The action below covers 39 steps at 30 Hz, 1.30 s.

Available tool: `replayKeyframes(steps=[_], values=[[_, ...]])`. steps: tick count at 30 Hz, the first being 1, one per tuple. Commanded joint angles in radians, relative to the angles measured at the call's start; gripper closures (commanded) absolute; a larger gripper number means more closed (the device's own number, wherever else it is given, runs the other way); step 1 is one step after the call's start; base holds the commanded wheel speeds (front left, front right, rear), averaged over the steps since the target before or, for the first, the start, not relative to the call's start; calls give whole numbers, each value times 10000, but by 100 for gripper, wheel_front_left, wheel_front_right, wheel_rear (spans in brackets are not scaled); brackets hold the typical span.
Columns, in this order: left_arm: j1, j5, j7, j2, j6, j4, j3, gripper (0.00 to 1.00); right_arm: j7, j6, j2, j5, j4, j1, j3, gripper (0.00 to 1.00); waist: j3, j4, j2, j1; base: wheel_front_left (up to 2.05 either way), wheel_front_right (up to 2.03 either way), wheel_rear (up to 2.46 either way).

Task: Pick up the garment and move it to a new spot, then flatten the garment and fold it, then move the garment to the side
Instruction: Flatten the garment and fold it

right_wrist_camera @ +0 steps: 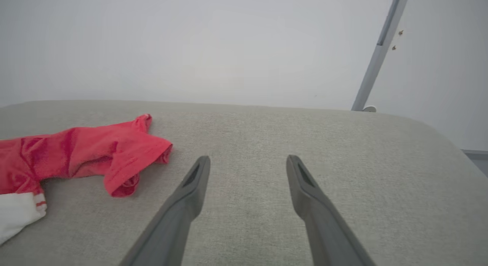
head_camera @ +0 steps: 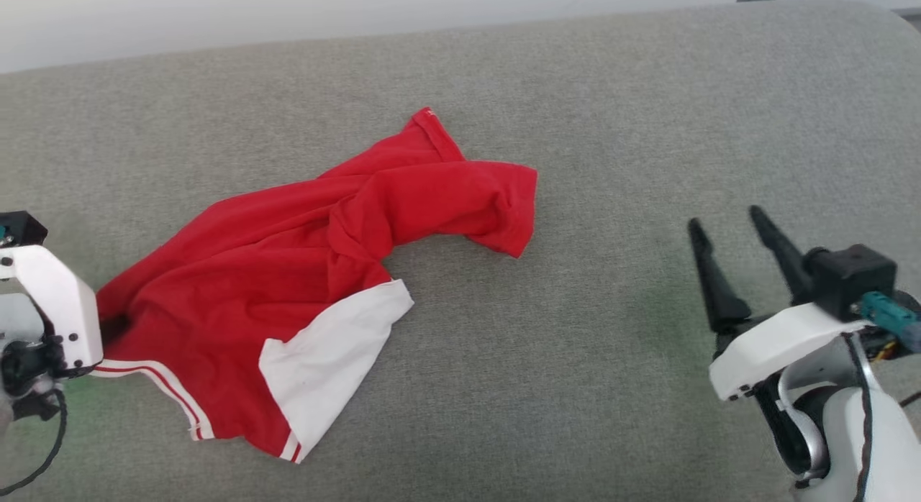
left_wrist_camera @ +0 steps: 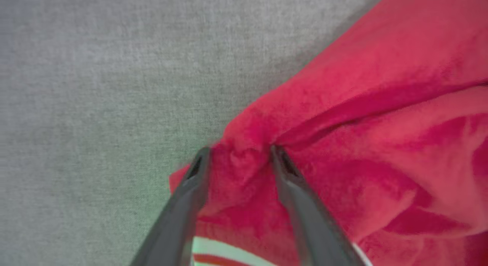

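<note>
At 9 o'clock on a grey cushion (head_camera: 575, 92), a crumpled shirt (head_camera: 273, 272), judged limp and best taken by its edges, is straddled by the parted left gripper (left_wrist_camera: 238, 159); the right gripper (head_camera: 725, 220) is held open.

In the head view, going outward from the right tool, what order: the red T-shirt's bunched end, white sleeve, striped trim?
From the right tool:
1. Bunched red end, centre.
2. White sleeve, lower left.
3. Red-and-white striped trim, far left.
</note>
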Motion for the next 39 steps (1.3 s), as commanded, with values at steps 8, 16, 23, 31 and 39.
replayKeyframes(steps=[8, 16, 23, 31, 39], values=[[539, 127, -2147, 144, 107, -1316, 453, 0, 248, -2, -211, 298, -48, 80, 714, 0, -327, 567, 0, 0, 0, 0, 0], [1624, 566, -5231, 338, 705, -3195, 922, 0, 761, -3, -558, 740, -76, -146, 1844, 0, -503, 1397, 0, 0, 0, 0, 0], [2501, 1057, -7080, 433, 1310, -4384, 1094, 0, 1185, -2, -814, 1160, -60, -343, 2692, 0, -584, 1981, 0, 0, 0, 0, 0], [3689, 1780, -7949, 184, 2174, -5678, 2081, 0, 2010, -2, -1314, 2016, 1, -676, 4138, 0, -734, 2727, 0, 0, 0, 0, 0], [5382, 3618, -7967, -1102, 2194, -6835, 4730, 0, 3577, -2, -1879, 2804, 266, -1472, 5499, 0, -749, 3478, 0, 0, 0, 0, 0]])
